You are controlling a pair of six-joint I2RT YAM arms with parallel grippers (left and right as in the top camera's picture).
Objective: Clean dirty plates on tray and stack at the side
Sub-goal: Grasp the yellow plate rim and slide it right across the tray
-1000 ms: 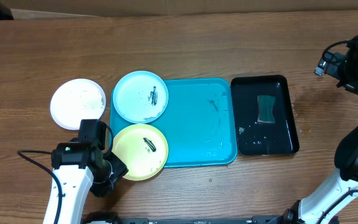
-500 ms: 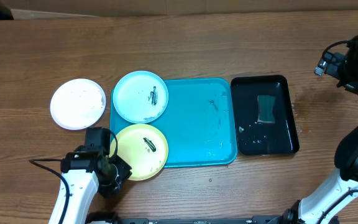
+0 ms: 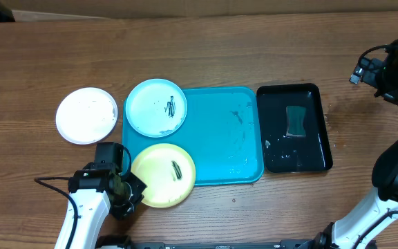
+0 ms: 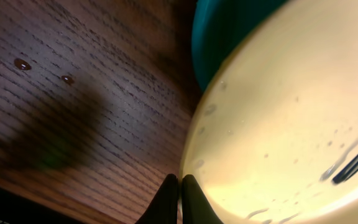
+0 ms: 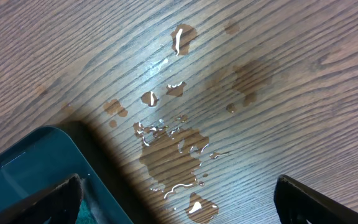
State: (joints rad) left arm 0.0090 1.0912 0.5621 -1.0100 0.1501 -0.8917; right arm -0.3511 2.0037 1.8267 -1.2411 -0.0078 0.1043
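Left wrist shows left gripper [image 4: 179,186] clenched on yellow-green plate [image 4: 278,124]; right wrist shows right gripper [image 5: 179,199] released.

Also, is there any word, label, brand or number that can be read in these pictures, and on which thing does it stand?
No readable text anywhere.
The dark marks on the light blue plate and the yellow-green plate are smears, not letters.
The turquoise tray and the black tray show no label.
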